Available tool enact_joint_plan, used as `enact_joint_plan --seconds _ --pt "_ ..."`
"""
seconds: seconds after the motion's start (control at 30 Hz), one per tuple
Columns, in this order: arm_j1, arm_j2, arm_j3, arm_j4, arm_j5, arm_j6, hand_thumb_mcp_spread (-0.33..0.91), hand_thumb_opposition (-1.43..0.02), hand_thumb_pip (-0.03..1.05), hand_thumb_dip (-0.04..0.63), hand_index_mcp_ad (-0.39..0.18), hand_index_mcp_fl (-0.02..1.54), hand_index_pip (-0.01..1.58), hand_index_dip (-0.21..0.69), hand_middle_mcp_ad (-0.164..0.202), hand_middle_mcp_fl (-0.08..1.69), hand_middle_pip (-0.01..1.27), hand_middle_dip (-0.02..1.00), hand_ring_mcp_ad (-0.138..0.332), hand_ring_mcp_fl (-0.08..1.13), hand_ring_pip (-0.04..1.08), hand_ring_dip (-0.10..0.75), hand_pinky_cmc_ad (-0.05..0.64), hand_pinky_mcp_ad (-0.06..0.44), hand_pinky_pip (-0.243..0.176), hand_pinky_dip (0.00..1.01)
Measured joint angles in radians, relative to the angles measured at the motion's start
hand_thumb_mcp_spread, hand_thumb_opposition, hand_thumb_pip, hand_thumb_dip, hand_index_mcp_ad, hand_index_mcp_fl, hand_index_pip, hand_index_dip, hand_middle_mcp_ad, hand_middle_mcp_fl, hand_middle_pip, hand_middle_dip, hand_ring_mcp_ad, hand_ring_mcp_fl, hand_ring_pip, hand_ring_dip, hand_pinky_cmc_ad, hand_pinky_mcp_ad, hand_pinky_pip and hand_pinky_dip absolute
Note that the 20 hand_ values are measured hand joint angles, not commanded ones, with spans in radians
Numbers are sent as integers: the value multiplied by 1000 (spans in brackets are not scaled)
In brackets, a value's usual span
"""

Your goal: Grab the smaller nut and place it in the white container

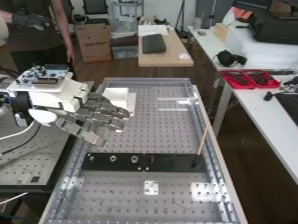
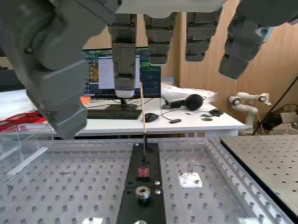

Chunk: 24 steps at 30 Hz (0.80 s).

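Beyond the hand stand a cardboard box [image 1: 94, 42] and a wood-topped table [image 1: 165, 59], with red trays [image 1: 250, 79] on a white desk [image 1: 253, 95] off to one side. The hand [image 1: 90, 116] hangs over the metal counter [image 1: 120, 200], its fingers spread apart and fairly straight, gripping nothing. On the far side of the fingers sits the white container [image 1: 118, 95]. Nearer the camera than the fingertips, the smaller nut [image 1: 91, 158] stands on a black bar [image 1: 166, 161], in a row with the larger nut [image 1: 113, 158] and the bearing [image 1: 134, 159].
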Motion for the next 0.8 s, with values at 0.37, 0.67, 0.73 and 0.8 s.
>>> enact_joint_plan --seconds 0.37,0.67,0.73,0.8 --pt "-87 -84 -38 113 -152 -72 305 -803 726 141 -103 24 1126 94 58 -12 126 239 175 -3 80 115 429 328 -91 206" --pt "-109 -133 -42 143 -207 -130 340 -817 726 150 -126 23 1349 94 52 -12 126 239 176 -3 80 113 415 328 -82 190" --pt "-112 -143 -42 153 -213 -137 340 -820 726 164 -124 19 1372 94 52 -14 124 239 176 -3 80 113 414 328 -75 190" --pt "-115 -155 -43 167 -220 -143 340 -819 726 164 -134 19 1400 94 52 -14 126 239 169 -3 80 115 417 330 -75 178"
